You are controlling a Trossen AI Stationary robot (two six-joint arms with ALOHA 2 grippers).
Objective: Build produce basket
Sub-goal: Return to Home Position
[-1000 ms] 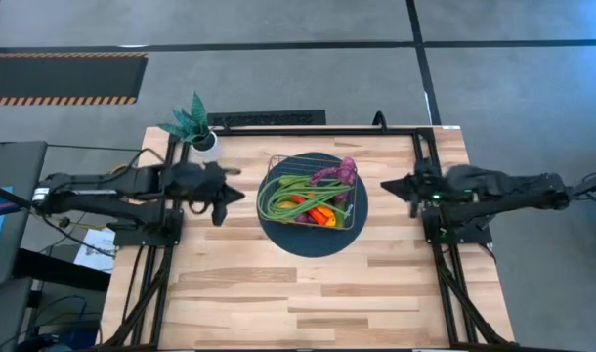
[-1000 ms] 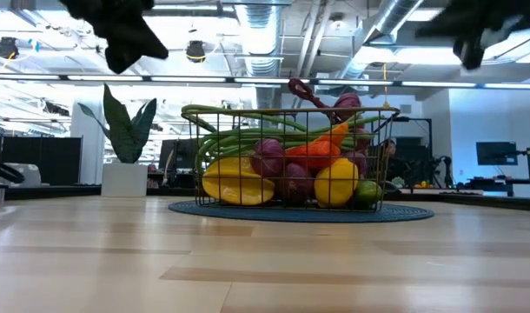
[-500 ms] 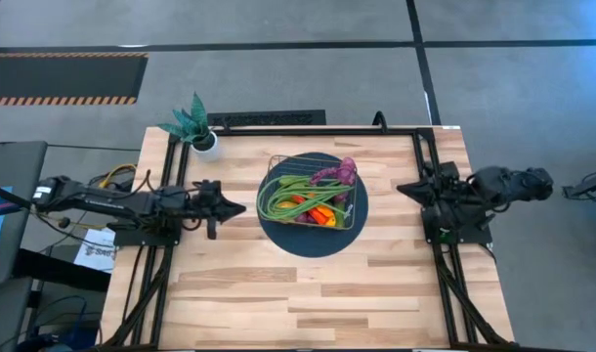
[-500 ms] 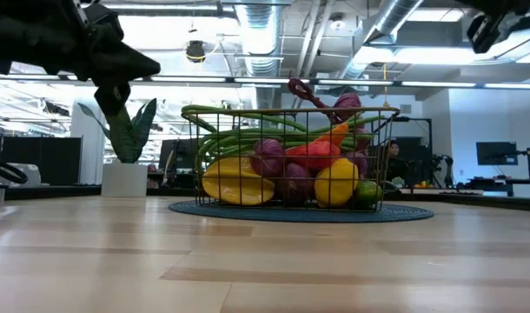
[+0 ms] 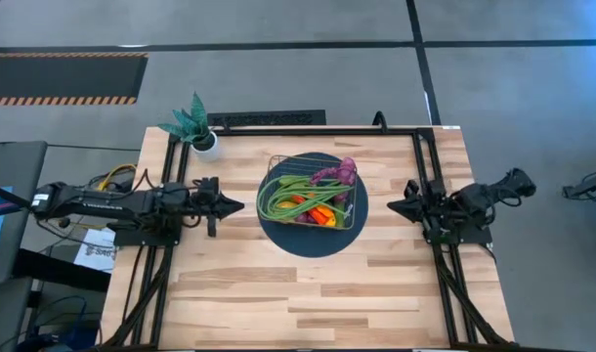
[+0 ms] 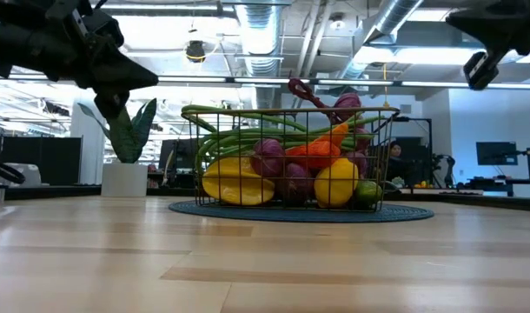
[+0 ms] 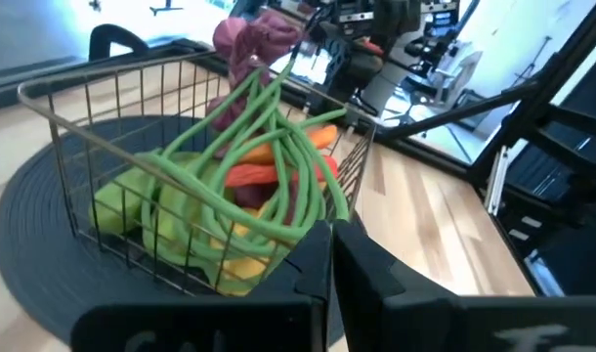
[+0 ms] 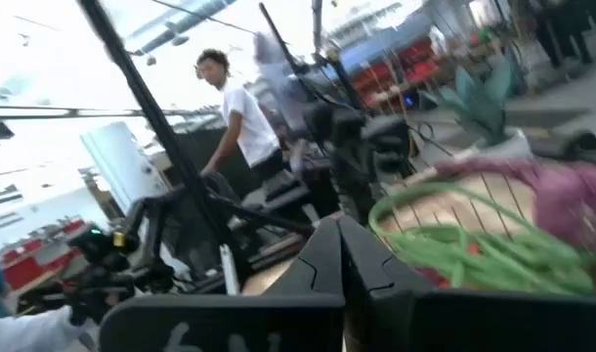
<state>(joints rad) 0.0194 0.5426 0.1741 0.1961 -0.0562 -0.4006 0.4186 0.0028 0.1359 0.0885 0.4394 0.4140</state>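
- On the left, the left gripper (image 5: 232, 205) hangs over the table's (image 5: 308, 293) left side, pointing at the basket but well apart from it. Its fingers are pressed together with nothing between them.
- At the far left corner stands a spiky plant (image 5: 192, 125) in a white pot. It is near that arm but clear of the basket, and I'd say it is in nobody's way.
- In the middle, the basket (image 6: 369, 110) sits on a dark round mat (image 5: 313, 246) and looks full.
  - Green beans (image 5: 278, 196) loop over the top.
  - The purple onions (image 5: 339, 174) are heaped at the far right corner.
  - Orange and red peppers (image 5: 322, 213) lie beneath, with a lemon (image 6: 334, 184) against the front wire.
- I see no produce lying loose on the wood, so the filling looks done to me. What seems left is only for the arms to park.
- On the right, the right gripper (image 5: 396, 206) is at the table's right edge, well apart from the basket. Its fingers are closed and empty too.
- Beyond the table, the right wrist view shows a person (image 8: 241, 108) in a white shirt standing in the room, well away from the work.
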